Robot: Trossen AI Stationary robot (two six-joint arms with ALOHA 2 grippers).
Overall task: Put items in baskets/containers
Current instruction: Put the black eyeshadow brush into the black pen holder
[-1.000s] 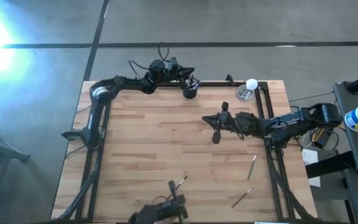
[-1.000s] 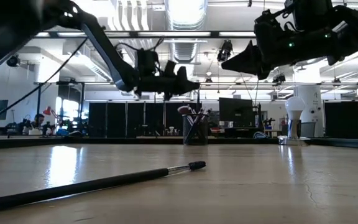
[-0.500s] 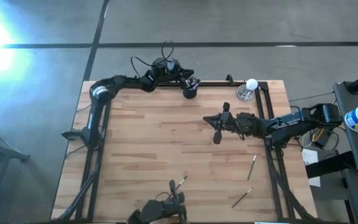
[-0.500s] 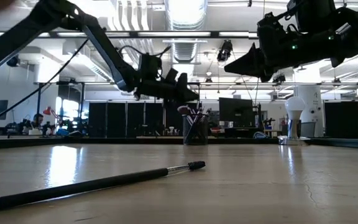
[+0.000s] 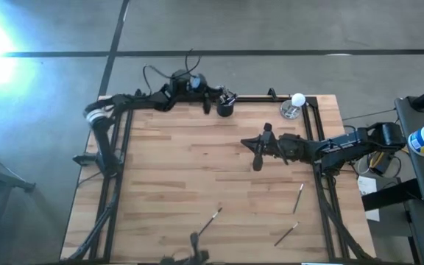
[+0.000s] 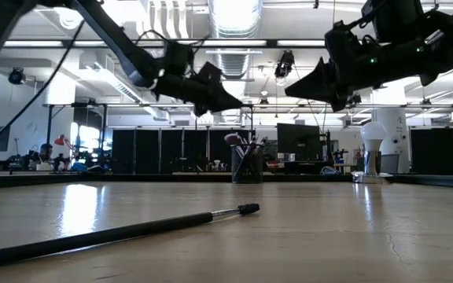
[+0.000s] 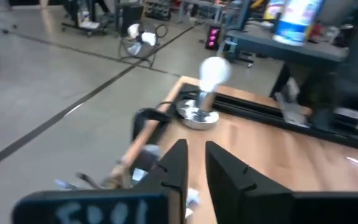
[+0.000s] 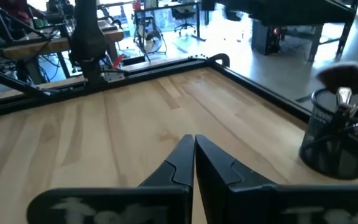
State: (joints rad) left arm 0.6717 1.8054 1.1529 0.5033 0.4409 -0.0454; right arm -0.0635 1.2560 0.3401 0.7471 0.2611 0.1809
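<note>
Our left gripper (image 5: pixel 206 104) hangs above the table's far edge, empty, its two fingers (image 7: pixel 178 167) parted by a narrow gap. Just beside it, toward the right arm, stands the black cup (image 5: pixel 226 106) with several brushes already upright in it, among them the fluffy-headed brush (image 8: pixel 342 75) whose dark tuft rises above the rim. In the level view across the table the gripper tip sits higher than the cup (image 6: pixel 247 163) and a little to one side of it. Farther along the same edge, past the cup, we see the small shiny dish (image 5: pixel 291 111) with its white ball (image 7: pixel 214 70).

Our right gripper (image 5: pixel 257 148) hovers over the middle of the wooden table (image 5: pixel 160 169), well apart from the cup and nearer the right-hand rail. Its fingers (image 8: pixel 184 160) are pressed together with nothing between them.

Three brushes lie loose on the near half of the table, well away from both grippers: one brush (image 5: pixel 211 218) near the near edge, which shows as the long dark-handled brush (image 6: pixel 124 232) lying flat close to the low camera, a second brush (image 5: pixel 299 196) near the right rail, and a third brush (image 5: pixel 285 234) closer to the near right corner.
</note>
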